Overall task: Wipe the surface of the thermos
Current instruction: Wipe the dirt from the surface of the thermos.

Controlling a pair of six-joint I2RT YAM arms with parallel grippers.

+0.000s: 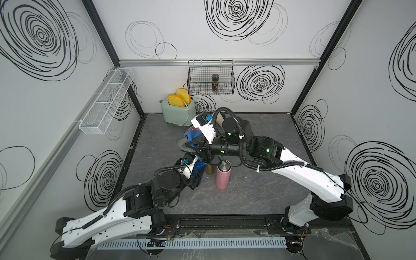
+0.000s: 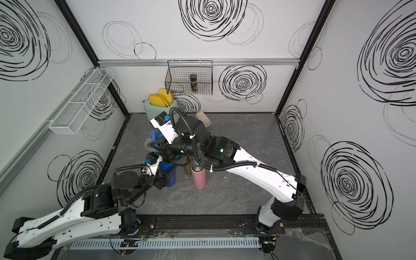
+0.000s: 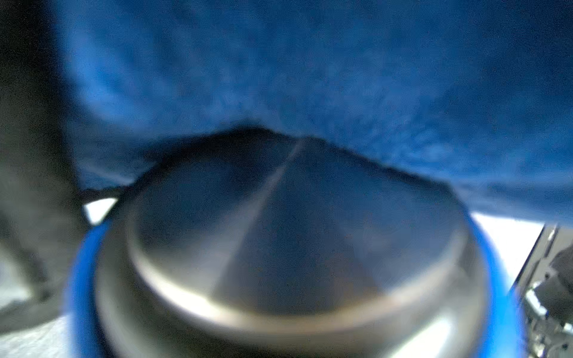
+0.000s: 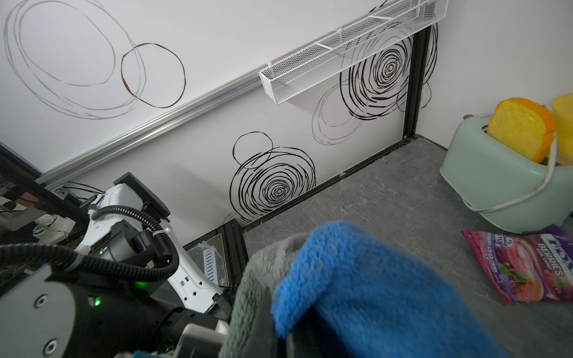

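Blue cylindrical steel-lidded thermos (image 2: 171, 176) stands upright near the front, clamped in the left gripper (image 2: 164, 180), likely to steady it; just beyond, the right gripper (image 1: 195, 146) pinches a blue-and-grey fluffy cloth (image 4: 356, 288) over its lid for wiping.

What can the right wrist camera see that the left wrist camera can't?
Only the right wrist view shows the mint toaster with bread slices, the candy packet beside it and the white mesh basket on the wall. Only the left wrist view shows the steel lid of the blue thermos, close up and blurred. Both show the blue cloth.
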